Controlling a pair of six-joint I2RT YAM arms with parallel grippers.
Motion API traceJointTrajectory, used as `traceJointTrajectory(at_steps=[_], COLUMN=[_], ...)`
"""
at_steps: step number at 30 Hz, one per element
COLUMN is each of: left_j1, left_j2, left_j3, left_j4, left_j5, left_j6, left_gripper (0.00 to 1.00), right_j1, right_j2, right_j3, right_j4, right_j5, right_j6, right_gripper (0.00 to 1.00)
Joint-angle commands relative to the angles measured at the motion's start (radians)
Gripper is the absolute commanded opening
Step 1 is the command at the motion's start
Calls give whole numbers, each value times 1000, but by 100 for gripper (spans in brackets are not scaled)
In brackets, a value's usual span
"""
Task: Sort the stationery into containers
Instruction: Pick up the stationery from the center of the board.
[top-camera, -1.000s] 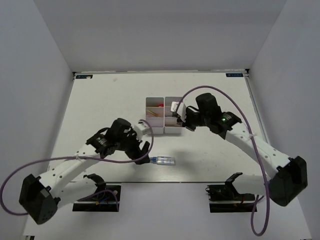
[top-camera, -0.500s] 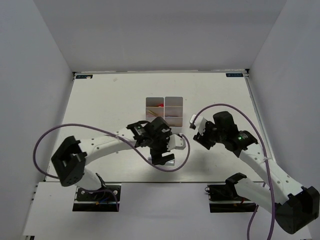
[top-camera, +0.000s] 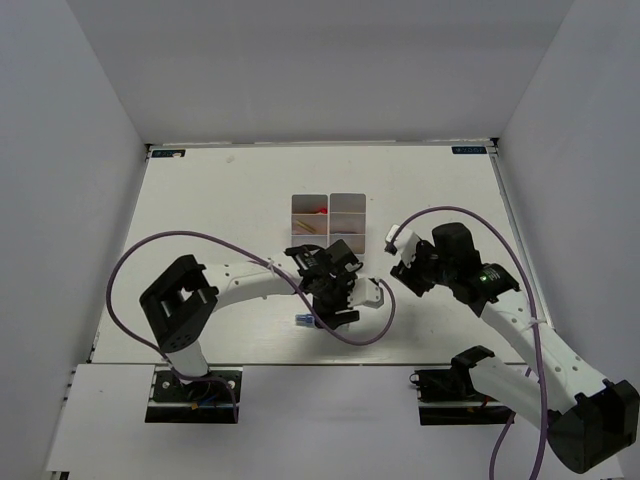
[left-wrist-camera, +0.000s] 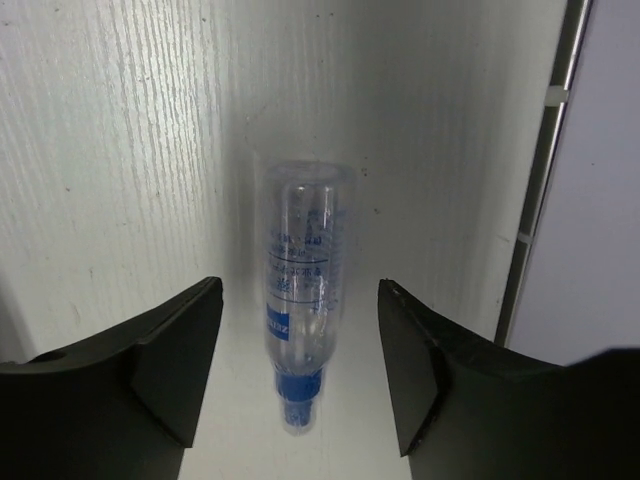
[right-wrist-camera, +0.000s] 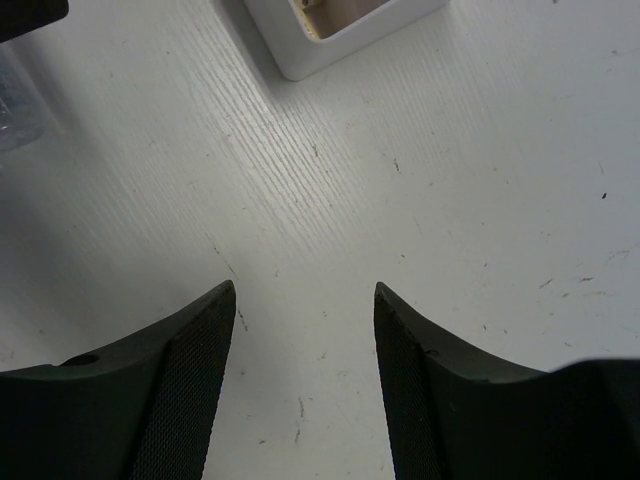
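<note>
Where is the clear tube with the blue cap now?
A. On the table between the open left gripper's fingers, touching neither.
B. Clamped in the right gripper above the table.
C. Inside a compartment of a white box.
A: the left wrist view shows the tube lying on the table with a gap to each finger of the left gripper.

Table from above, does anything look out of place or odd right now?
One item: a clear plastic tube with a blue cap lies on its side on the white table, outside the two white divided boxes, between the jaws of the open left gripper. Nothing looks spilled or damaged.
</note>
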Motion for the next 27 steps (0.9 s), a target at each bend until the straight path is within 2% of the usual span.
traceJointTrajectory(at_steps=[1, 11, 19, 20, 21, 23, 26, 27], left_j1=[-12, -34, -34, -34, -34, -27, 28, 66], left_j2=[7, 69, 65, 38, 21, -28, -136, -209], left_j3=[-25, -62, -47, -42, -38, -37, -51, -54], left_j4=[48, 115, 114, 105, 97, 97, 109, 118], left_j5=[-20, -104, -139, -141, -139, -135, -116, -106], left_j6=[-21, -44, -83, -95, -110, -144, -223, -263], left_gripper=[72, 66, 9, 4, 1, 1, 1, 1], right_j1=[-11, -15, -18, -17, -18, -18, -18, -18], right_j2=[-13, -24, -25, -25, -27, -27, -19, -19], right_j3=[-9, -6, -8, -11, -9, -11, -20, -26], right_j4=[26, 21, 23, 23, 23, 30, 39, 40], right_j5=[3, -1, 2, 2, 2, 5, 11, 10], right_j6=[13, 16, 19, 19, 19, 22, 33, 34], right_gripper=[61, 61, 61, 61, 61, 61, 83, 84])
